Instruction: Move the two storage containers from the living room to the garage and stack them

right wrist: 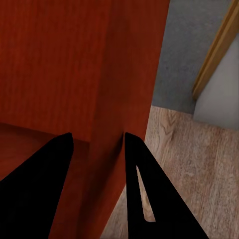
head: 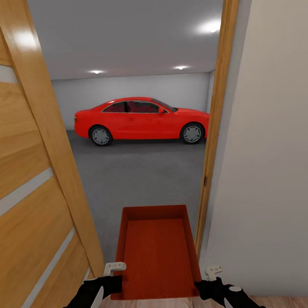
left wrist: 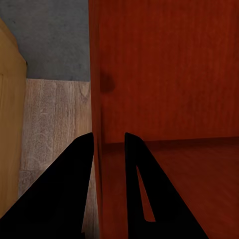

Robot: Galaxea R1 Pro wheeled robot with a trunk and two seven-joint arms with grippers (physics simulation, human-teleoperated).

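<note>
I hold one orange-red open-top storage container [head: 156,252] low in front of me, its long side pointing through a doorway into the garage. My left gripper [head: 117,280] is shut on the container's left wall near its close corner. My right gripper [head: 202,279] is shut on its right wall. In the left wrist view the gripper [left wrist: 107,142] straddles the thin wall of the container [left wrist: 169,89]. The right wrist view has the same pinch, with the gripper [right wrist: 97,142] on the container [right wrist: 59,64]. The dark grey garage floor [head: 141,177] lies beyond and under the container's far end.
An open wood-panel door [head: 29,177] stands close on my left, and a wooden door frame [head: 215,124] with a pale wall [head: 271,167] is close on my right. A red car [head: 141,121] is parked across the far side of the garage. Light wood planks [head: 178,305] lie underfoot.
</note>
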